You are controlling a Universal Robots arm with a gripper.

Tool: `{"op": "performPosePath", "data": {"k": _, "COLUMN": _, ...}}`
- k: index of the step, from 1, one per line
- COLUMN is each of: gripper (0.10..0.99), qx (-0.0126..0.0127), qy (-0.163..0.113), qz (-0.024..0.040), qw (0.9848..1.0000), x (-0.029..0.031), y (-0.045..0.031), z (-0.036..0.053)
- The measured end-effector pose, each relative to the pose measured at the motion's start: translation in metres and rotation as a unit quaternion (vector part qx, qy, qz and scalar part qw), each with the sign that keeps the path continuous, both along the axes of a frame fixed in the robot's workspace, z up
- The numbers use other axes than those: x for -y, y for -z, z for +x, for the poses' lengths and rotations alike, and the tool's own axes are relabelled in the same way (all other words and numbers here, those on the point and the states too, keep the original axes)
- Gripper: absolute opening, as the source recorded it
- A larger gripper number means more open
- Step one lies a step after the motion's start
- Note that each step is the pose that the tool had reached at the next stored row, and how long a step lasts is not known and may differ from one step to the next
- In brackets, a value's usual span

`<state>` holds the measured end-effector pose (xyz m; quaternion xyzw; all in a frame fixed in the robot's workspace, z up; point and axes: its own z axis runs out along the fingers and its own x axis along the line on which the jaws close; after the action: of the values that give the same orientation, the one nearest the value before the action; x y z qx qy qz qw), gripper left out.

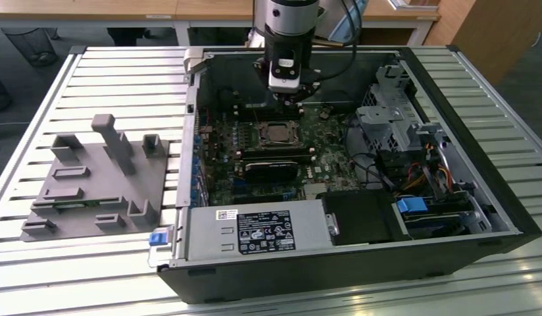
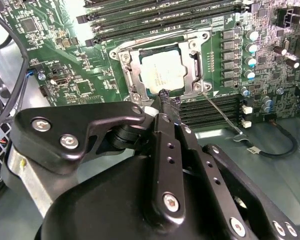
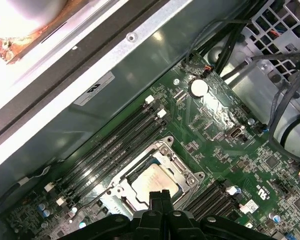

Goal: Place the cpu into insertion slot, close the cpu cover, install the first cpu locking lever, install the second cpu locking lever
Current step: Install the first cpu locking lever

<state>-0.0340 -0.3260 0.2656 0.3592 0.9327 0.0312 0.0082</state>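
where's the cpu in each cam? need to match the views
Exterior view: cpu mid-motherboard, between the gripper and the black heatsink block.
Second wrist view: cpu inside the window of the cpu cover, just past the gripper tip.
First wrist view: cpu framed by the cover, right at the gripper tip.
Shared landmark: the silver cover frame around it.

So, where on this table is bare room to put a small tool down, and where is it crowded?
In the exterior view, bare slats of the silver slatted table lie behind the grey plastic fixture block and in front of it. The open black computer case is crowded inside, most around the gripper.
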Motion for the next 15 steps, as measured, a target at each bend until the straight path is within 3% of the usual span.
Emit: {"op": "performPosePath", "data": {"k": 15, "gripper": 0.106, "qx": 0.0000, "qy": -0.030, "qz": 0.0000, "qw": 0.9995, "x": 0.0000, "y": 0.0000, "z": 0.0000}}
